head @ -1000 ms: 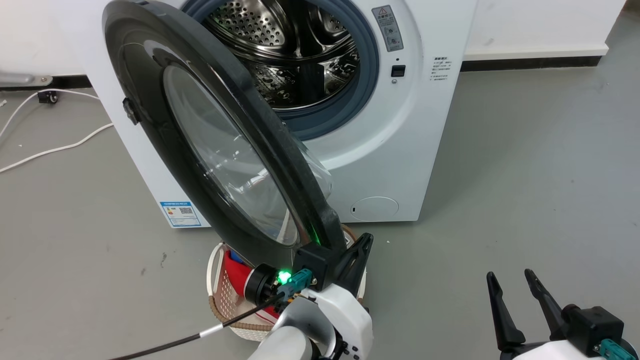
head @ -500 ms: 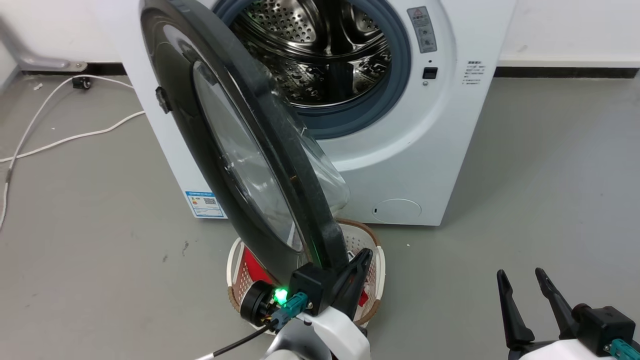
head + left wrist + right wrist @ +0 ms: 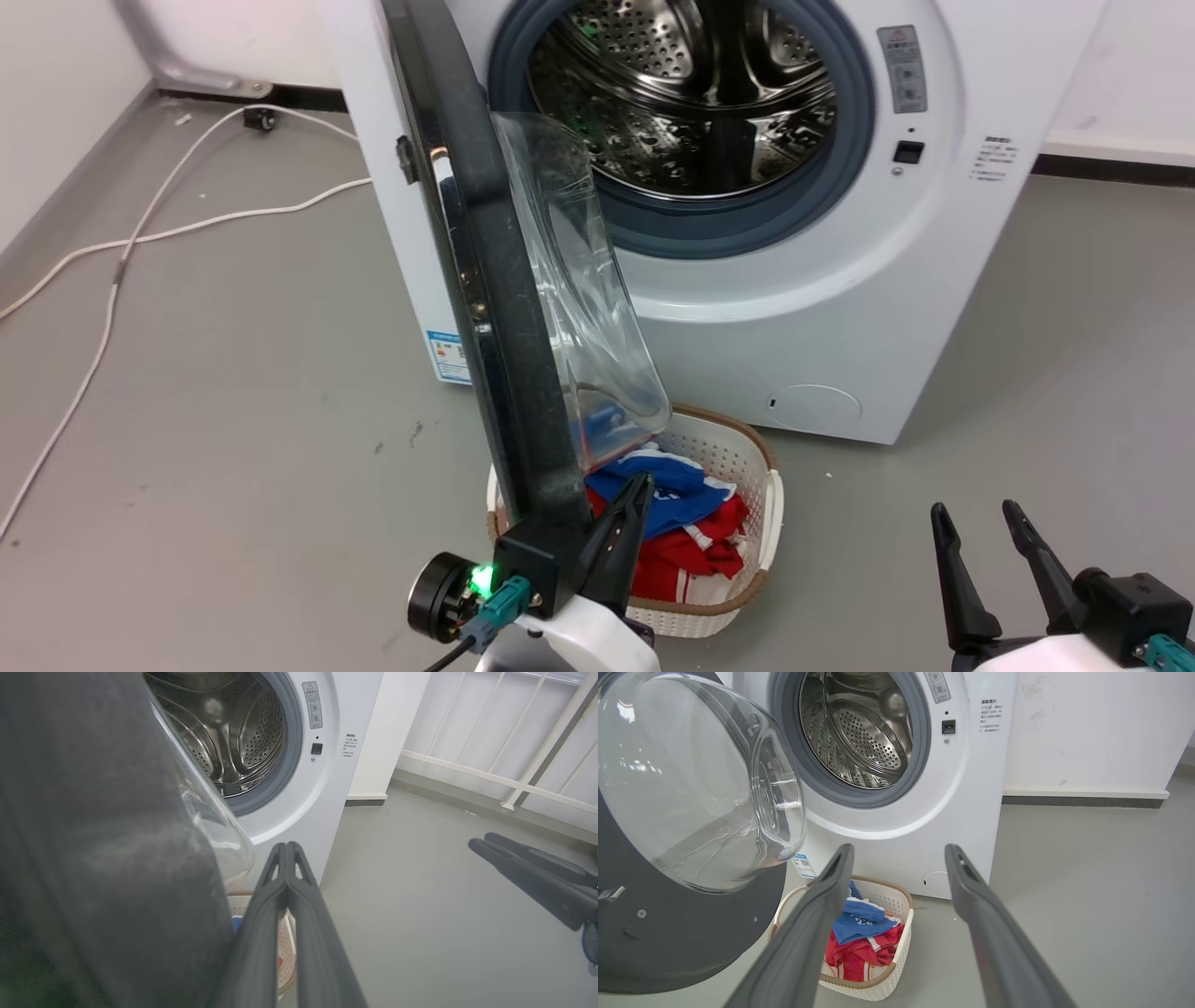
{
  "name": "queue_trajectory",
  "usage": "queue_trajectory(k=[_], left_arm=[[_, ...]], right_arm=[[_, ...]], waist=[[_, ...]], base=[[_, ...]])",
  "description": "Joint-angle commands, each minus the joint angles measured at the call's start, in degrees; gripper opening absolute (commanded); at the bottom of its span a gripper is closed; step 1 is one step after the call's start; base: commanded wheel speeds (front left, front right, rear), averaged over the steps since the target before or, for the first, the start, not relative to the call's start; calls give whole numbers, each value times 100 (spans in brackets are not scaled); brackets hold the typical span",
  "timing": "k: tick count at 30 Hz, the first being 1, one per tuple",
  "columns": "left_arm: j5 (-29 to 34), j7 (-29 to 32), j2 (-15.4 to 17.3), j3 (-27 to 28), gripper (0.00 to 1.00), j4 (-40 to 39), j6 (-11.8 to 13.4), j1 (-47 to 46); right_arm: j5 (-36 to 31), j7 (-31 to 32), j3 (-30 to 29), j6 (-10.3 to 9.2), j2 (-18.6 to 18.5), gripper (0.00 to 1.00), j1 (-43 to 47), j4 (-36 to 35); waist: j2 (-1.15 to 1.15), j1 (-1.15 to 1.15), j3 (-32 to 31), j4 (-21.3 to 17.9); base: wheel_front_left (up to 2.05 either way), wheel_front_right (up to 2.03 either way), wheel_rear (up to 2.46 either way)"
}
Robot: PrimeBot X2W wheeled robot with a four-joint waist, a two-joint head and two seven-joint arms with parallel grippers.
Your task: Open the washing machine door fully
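Although the washing machine door (image 3: 485,280) stands well out from the white machine front (image 3: 840,308), it shows edge-on, running from the top centre of the head view down to the lower middle. By my judgement it has some swing left. Its clear glass bowl (image 3: 579,280) bulges toward the steel drum (image 3: 691,93). The left gripper (image 3: 637,493) sits at the door's free lower end, its fingers closed together on nothing. They lie against the inner side of the black rim, as the left wrist view shows, with the rim filling the left of that frame. The right gripper (image 3: 976,523) hangs idle at lower right, fingers apart and empty.

The door looks rigid and fairly heavy, and it should turn only about its hinge, so a steady sideways push should serve better than a pinch. The glossy rim is probably slippery, so the fingers could slide off. The best contact is the rim's free edge, farthest from the hinge, never the glass. A laundry basket (image 3: 770,495) sits on the floor just below the door's edge.
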Motion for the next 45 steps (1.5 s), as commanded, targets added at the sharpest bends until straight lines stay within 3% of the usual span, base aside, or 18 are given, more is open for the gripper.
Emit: queue_trajectory(k=[1, 11, 20, 37, 45], left_arm=[[-15, -14, 91, 109, 0, -30, 99, 69], [-160, -108, 342, 544, 0, -377, 532, 532], [-496, -244, 763, 1285, 0, -381, 661, 606], [-1370, -616, 1646, 2935, 0, 456, 455, 50], [-1739, -463, 2085, 3510, 0, 924, 364, -331]], right_arm=[[36, 9, -27, -1, 5, 100, 29, -8], [81, 12, -66, -1, -10, 100, 26, 7], [70, 24, -75, -1, -14, 100, -41, -20], [127, 156, -59, -1, -286, 100, -310, -191], [162, 138, -74, 0, -355, 100, -504, -186]], waist=[[0, 0, 8, 138], [0, 0, 44, 766], [0, 0, 129, 1025], [0, 0, 809, 747], [0, 0, 1099, 635]], base=[[0, 0, 0], [0, 0, 0], [0, 0, 0], [0, 0, 0], [0, 0, 0]])
